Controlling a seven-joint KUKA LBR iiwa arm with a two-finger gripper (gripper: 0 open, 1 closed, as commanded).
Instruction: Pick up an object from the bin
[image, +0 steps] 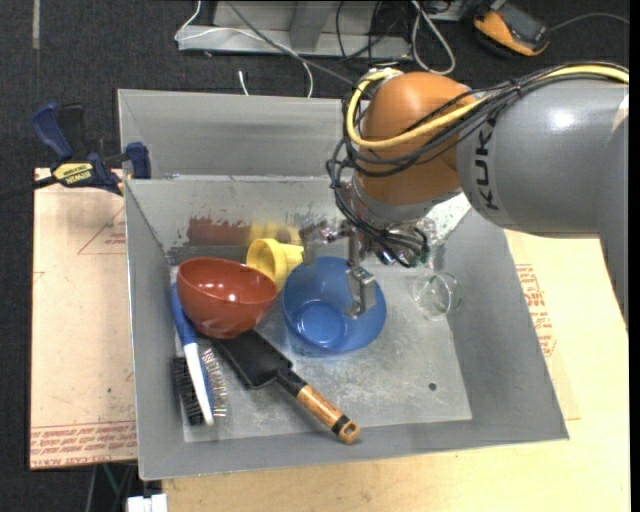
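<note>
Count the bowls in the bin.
2: a red bowl left of centre, and a blue bowl just right of it, under the pincer. The arm could hide another behind it.

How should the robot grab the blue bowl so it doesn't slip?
Best guess: pinch the thin rim of the blue bowl on its right side in the picture, coming straight down from above. It sits upright, mouth open, and looks too wide to squeeze whole. The red bowl and yellow cup crowd its left side; the right is free, and the gripper hangs there.
</note>
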